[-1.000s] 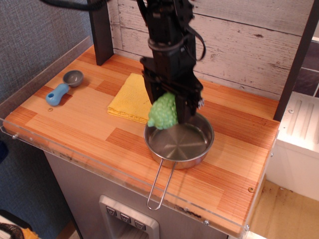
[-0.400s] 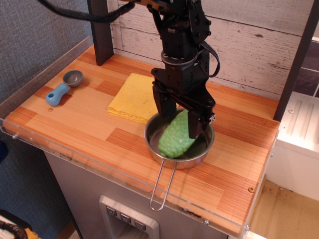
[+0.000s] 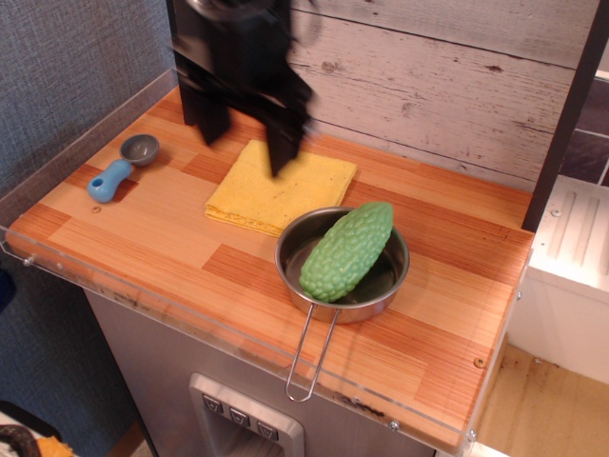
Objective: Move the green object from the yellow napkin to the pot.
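Green object [image 3: 347,250] shown lying slantwise in the pot [image 3: 384,288] near the counter's front edge; gripper [image 3: 249,135], jaws parted and empty, blurred above the yellow napkin [image 3: 257,190]; a clear retreat is judged sufficient.

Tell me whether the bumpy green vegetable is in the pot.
In. The bumpy green toy vegetable lies slanted inside the shallow steel pot, one end resting on its rim.

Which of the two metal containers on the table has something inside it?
The pot: it holds the green object. The small scoop with the blue handle is empty.
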Motion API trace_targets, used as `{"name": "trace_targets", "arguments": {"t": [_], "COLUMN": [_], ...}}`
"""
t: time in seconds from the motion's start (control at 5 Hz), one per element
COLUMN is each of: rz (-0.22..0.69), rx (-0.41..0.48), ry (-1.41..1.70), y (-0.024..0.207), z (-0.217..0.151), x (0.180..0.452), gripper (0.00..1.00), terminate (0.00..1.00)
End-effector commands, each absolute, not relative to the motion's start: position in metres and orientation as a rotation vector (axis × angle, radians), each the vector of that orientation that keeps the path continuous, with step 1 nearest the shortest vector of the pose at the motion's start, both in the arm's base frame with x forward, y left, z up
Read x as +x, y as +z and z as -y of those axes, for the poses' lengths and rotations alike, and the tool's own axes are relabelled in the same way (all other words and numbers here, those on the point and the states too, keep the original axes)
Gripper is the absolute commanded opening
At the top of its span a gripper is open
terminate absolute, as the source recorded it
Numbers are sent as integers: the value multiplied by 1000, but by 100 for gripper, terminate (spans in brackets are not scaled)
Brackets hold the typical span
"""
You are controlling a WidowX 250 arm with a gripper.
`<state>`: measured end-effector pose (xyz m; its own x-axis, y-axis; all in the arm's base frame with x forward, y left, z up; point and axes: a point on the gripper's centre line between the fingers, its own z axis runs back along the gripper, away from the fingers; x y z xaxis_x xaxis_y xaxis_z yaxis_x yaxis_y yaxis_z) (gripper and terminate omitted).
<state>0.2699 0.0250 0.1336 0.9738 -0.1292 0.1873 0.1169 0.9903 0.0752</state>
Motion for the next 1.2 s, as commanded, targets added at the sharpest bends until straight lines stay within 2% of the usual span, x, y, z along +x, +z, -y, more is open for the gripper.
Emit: {"name": "trace_targets", "arguments": {"t": [0.0,0.2,1.0], "rz": [171,101,101], "rx": [66,-67,-67], "ry": [-16,-115,-115], "y": [144,135,135], "z": [-84,-91,-91], "x": [251,252,252], "gripper": [100,100,100], "terminate": [0,0,0]}}
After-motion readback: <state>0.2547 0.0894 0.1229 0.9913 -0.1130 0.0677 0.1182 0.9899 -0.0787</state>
